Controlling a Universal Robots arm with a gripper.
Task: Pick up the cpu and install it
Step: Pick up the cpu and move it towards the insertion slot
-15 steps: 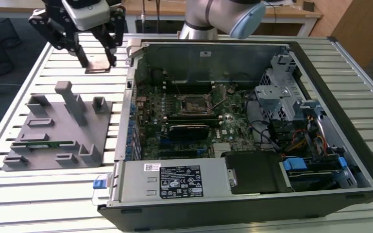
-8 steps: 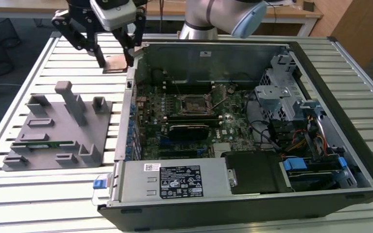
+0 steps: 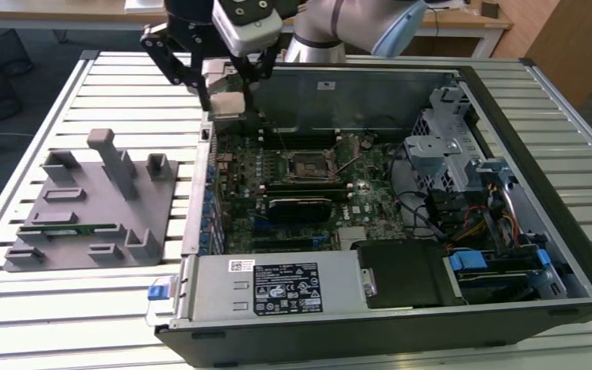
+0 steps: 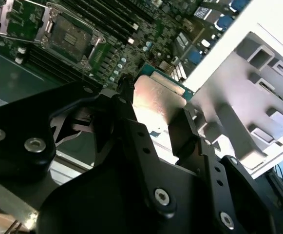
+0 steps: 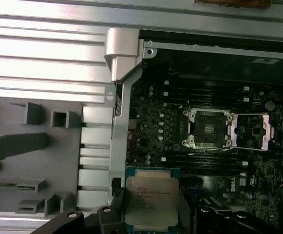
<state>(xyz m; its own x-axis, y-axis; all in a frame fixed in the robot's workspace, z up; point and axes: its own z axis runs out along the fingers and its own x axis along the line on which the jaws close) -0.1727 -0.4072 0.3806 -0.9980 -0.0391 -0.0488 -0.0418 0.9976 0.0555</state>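
Slatted metal worktop [image 3: 569,92]. An open computer case [image 3: 543,193] takes up its middle and the side at the exterior view's right. Motherboard [image 3: 275,193] lies flat on the case floor.

Grey fixture [image 3: 90,208] lies on the worktop beside the case, toward the edge at the exterior view's left, with upright posts and slots.

Arm [image 3: 348,27] reaches in from the far edge. Gripper [image 3: 226,99] hangs over the case's far corner, by the wall nearest the fixture.

Socket [image 5: 208,128] sits mid-board, bare, its metal frame swung open. It is well apart from the gripper.

Cpu [image 5: 150,200] is pinched between the two dark fingers [image 4: 182,129], one on each opposite edge, and held in the air above the board's edge, touching nothing else. It is a small flat square. Its pale silvery metal lid has rounded corners and faint print across it, too small to tell. A thin green rim shows around the lid. In the second wrist view the lid catches strong glare.
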